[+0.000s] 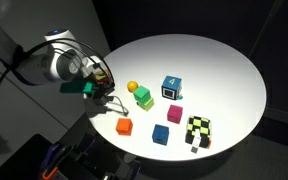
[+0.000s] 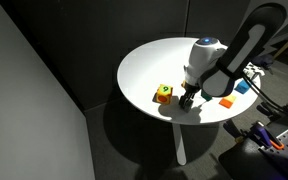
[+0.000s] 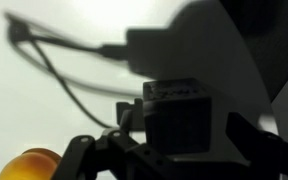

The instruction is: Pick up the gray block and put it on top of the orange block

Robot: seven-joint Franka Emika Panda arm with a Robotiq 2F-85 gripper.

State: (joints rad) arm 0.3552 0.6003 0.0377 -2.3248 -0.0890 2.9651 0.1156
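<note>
1. While the Panda arm (image 1: 49, 66) leans in over the rim of the round white table (image 1: 224, 60), the gripper (image 1: 104, 88) hangs low over the tabletop near that edge.
2. In the wrist view the gripper's fingers (image 3: 82, 152) stand spread, one on each side of the gray block (image 3: 174, 112), with a gap showing on both sides. The block sits on the table right between them, not pinched.
3. The orange block (image 1: 124, 126) lies near the gripper but apart from it, on the camera's side in an exterior view, with nothing on top of it.
4. A green block (image 1: 142, 98) sits just beyond the gripper toward the table's middle, and the blue cube marked 4 (image 1: 171, 87) stands farther off the same way.
5. A yellow-orange ball (image 1: 133, 87) rests close beside the gripper, against the green block. In the wrist view it glows at the lower corner (image 3: 34, 165).
</note>
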